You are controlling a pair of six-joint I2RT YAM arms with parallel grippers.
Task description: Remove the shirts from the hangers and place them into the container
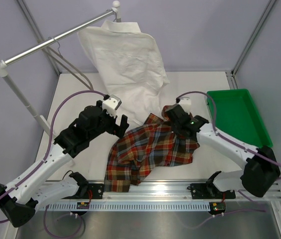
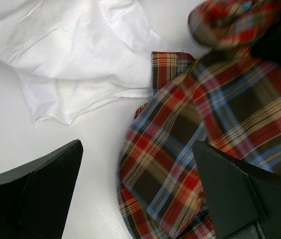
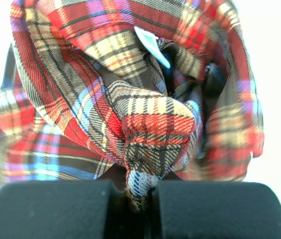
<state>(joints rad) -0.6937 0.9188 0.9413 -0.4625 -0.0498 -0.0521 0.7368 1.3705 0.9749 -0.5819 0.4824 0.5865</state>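
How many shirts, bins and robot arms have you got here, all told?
Shirts: 2 (plaid shirt, white shirt)
Bins: 1 (green bin)
Robot arms: 2 (left arm, right arm)
Total: 5

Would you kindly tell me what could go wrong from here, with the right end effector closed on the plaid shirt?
1. The right end effector pinches only a small fold of the plaid shirt, so it might slip out when lifted.
2. The shirt lies spread wider than the green container, so part may hang over its rim.
3. One edge of it lies right beside the hem of the white shirt, which might get dragged along.
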